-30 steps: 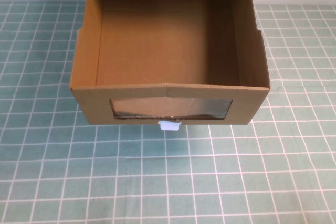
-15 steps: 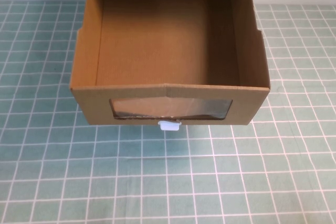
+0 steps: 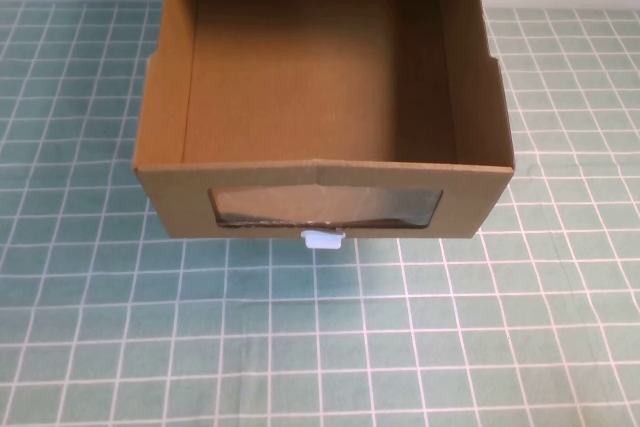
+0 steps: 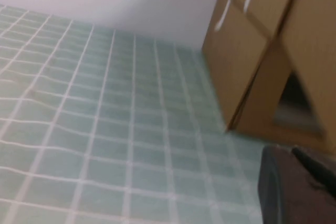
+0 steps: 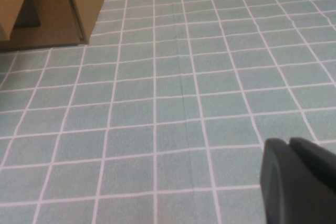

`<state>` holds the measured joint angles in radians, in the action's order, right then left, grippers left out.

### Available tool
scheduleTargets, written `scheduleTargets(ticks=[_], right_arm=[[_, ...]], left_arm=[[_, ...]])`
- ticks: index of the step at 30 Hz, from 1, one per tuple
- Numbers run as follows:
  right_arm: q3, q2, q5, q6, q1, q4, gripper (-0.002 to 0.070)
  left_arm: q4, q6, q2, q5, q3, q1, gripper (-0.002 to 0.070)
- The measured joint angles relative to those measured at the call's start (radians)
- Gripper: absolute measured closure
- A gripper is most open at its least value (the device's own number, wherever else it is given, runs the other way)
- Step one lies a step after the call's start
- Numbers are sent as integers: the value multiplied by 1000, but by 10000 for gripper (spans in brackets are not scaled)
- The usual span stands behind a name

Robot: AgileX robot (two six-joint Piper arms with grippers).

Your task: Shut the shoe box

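Brown cardboard fills the far middle of the green grid mat [image 3: 320, 347]: the shoe box [image 3: 322, 97] stands with its drawer pulled out toward the robot, open at the top and empty inside. The drawer's front wall carries a clear window [image 3: 326, 206], and a small white pull tab [image 3: 323, 238] sits just below that window. Bare mat lies open in front of the drawer and along both its sides. Neither arm shows in the high view. The left gripper [image 4: 299, 187] hangs low over the mat beside the box's left side, apart from the cardboard. The right gripper [image 5: 299, 182] hangs over the mat off the box's right side, well apart from it. Whether either gripper's fingers are spread or closed cannot be told.
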<state>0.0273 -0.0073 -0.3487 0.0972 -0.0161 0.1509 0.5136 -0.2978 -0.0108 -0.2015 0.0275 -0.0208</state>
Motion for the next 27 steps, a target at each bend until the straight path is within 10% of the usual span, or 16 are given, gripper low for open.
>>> scheduleTargets(ticks=[8, 16, 27], right_arm=[[0, 0, 0, 0, 0, 0, 688], [0, 0, 0, 0, 0, 0, 688], [0, 0, 0, 0, 0, 0, 687]], left_arm=[[382, -4, 0, 141, 0, 0, 680], [395, -16, 77, -45, -115, 3, 680], [282, -273, 763, -476, -734, 3, 680]])
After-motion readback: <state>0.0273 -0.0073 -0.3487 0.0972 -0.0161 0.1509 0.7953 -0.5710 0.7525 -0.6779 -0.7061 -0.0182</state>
